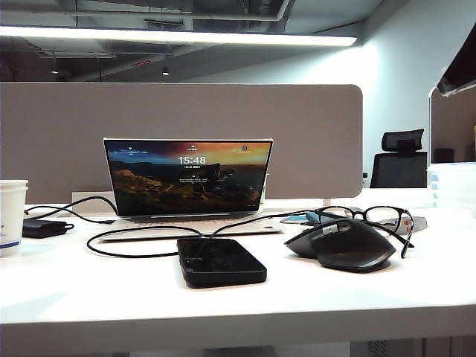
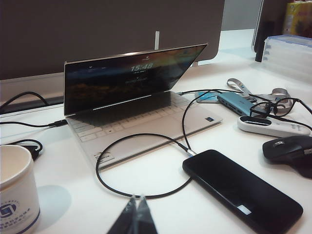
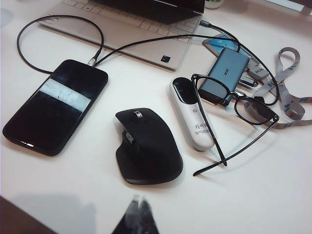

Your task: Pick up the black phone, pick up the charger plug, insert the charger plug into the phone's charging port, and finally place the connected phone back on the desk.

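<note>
Now the black phone (image 1: 220, 260) lies flat on the white desk (image 1: 245, 297), face up, in front of the open laptop (image 1: 187, 178). And look at its far short edge: the charger plug (image 2: 189, 153) sits right against the charging port, silver tip touching the phone's edge, with its thin black cable (image 2: 122, 141) looping across the desk and along the laptop's front. From the right wrist view the plug (image 3: 90, 61) meets the phone (image 3: 56, 106) at that same short edge.

Both grippers are off the phone. The left gripper (image 2: 136, 201) hangs above the desk on the near side of the cable loop, fingers pressed together, holding nothing. The right gripper (image 3: 137, 200) hovers over bare desk just short of the black mouse (image 3: 146, 146), tips likewise together and empty.

Beside the mouse lies a white oblong device (image 3: 192, 114), then a pair of black-rimmed glasses (image 3: 236, 105) resting partly over a blue hub (image 3: 224, 70). A paper cup (image 2: 17, 192) stands off to the left.
</note>
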You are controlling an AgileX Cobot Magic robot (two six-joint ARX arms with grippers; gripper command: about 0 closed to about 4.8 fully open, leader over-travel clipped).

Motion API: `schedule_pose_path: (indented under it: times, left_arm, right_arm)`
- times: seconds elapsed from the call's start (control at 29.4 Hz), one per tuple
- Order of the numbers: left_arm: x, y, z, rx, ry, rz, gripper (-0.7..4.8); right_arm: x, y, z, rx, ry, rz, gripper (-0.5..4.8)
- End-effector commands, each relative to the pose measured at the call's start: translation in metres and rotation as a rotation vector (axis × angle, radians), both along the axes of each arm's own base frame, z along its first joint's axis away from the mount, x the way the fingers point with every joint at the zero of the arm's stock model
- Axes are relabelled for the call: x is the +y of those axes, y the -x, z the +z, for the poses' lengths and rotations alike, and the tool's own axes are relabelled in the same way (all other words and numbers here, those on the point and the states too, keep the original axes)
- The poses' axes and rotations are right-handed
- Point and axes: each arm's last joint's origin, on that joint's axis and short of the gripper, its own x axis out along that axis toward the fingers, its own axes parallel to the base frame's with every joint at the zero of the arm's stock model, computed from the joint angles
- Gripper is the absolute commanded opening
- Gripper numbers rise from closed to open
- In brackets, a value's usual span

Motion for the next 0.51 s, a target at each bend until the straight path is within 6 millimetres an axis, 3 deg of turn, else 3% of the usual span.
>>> schedule_pose_path:
  times: [0.03, 0.27, 0.51]
  left_arm:
    - [-0.001, 0.0, 0.001, -0.021, 0.003, -0.04, -0.06]
    - [0.003, -0.002, 0.006, -0.072, 0.025, 0.004, -0.06]
    - [0.029, -0.008, 0.006, -0.075, 0.013, 0.176, -0.06]
  right_arm:
    - [0.0, 0.0, 0.003, -0.016, -0.012, -0.001, -0.04]
    - [0.0, 0.0, 0.003, -0.016, -0.012, -0.001, -0.04]
    - [0.0, 0.0, 0.003, -0.016, -0.012, -0.002, -0.04]
